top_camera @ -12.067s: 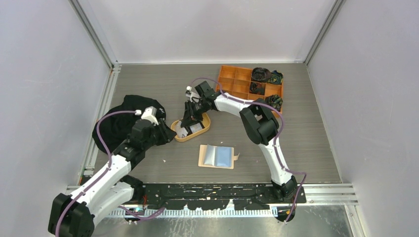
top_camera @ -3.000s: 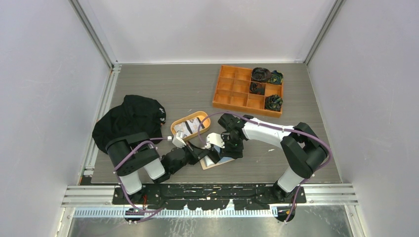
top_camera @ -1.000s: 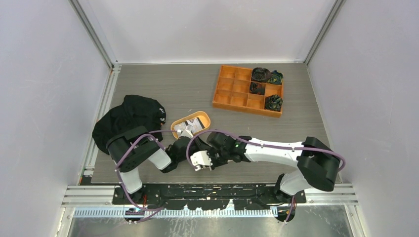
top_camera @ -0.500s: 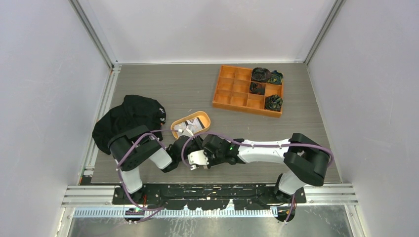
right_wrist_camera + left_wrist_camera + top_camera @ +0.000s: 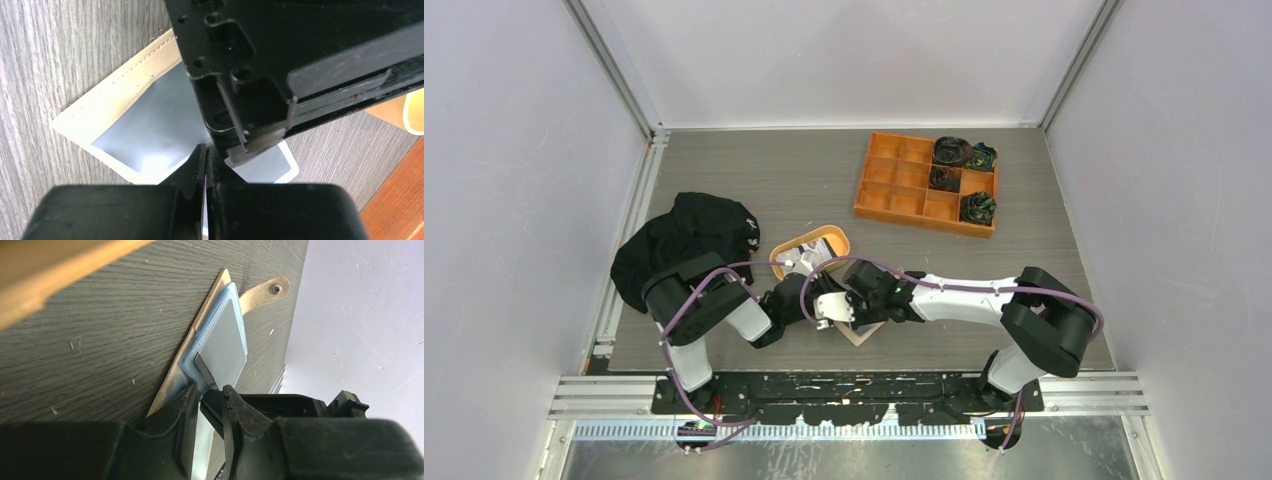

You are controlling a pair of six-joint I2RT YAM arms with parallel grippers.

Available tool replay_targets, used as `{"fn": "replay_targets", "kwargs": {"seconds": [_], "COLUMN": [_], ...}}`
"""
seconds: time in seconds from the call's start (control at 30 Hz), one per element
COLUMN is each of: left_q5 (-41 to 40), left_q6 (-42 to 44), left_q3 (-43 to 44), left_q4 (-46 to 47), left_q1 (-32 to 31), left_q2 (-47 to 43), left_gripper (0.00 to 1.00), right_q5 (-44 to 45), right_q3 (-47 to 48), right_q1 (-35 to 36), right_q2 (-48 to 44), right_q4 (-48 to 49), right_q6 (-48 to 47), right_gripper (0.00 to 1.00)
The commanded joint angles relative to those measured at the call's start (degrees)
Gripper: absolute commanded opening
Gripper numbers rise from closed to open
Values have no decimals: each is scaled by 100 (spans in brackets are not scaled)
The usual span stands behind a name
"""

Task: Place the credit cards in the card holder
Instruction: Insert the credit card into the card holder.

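The card holder (image 5: 260,290) lies open at 6 o'clock on the table (image 5: 754,180), the light grey card (image 5: 222,347) tucked into it. The left gripper (image 5: 207,396) has its fingers narrowly parted at the card's edge; the right gripper (image 5: 205,156) is pressed shut beside them. Pulling away, either tip could drag the card out or shove the card holder toward the oval tray (image 5: 776,262) at 11 o'clock

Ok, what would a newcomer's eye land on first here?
The left pincer and right pincer meet over the open card holder near the table's front middle. A grey card lies in its sleeve. The orange compartment box stands back right, a black cloth heap left.
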Motion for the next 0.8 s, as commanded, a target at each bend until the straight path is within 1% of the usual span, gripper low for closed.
{"fn": "replay_targets", "kwargs": {"seconds": [0.0, 0.13, 0.17, 0.23, 0.37, 0.47, 0.6, 0.77], "left_q5": [15, 27, 47, 67, 100, 119, 147, -228], "left_q6": [222, 322, 382, 481, 846, 1264, 1991, 2792], "left_q3": [-49, -49, -36, -21, 33, 107, 87, -135], "left_q4": [-251, -344, -399, -512, -943, -1581, -2256, -3163], "left_q1": [26, 25, 28, 28, 33, 29, 32, 29], "left_q2": [63, -58, -104, -249, -672, -1177, -1949, -3386], "left_gripper": [27, 28, 28, 28, 29, 29, 29, 29], "right_q5": [120, -26, -191, -814, -2381, -3082, -3421, -3419], "right_q3": [176, 229, 270, 347, 579, 681, 908, 1312], "right_q1": [-110, -255, -311, -450, -895, -1261, -1677, -1956], "right_q2": [-196, -270, -360, -554, -951, -1161, -1221, -995], "right_q4": [-100, -240, -336, -656, -1517, -1887, -1982, -2120], "right_q6": [-79, -24, -2, 33, -89, -161, 426, 1335], "right_gripper": [3, 4, 4, 5, 19, 28, 35, 54]}}
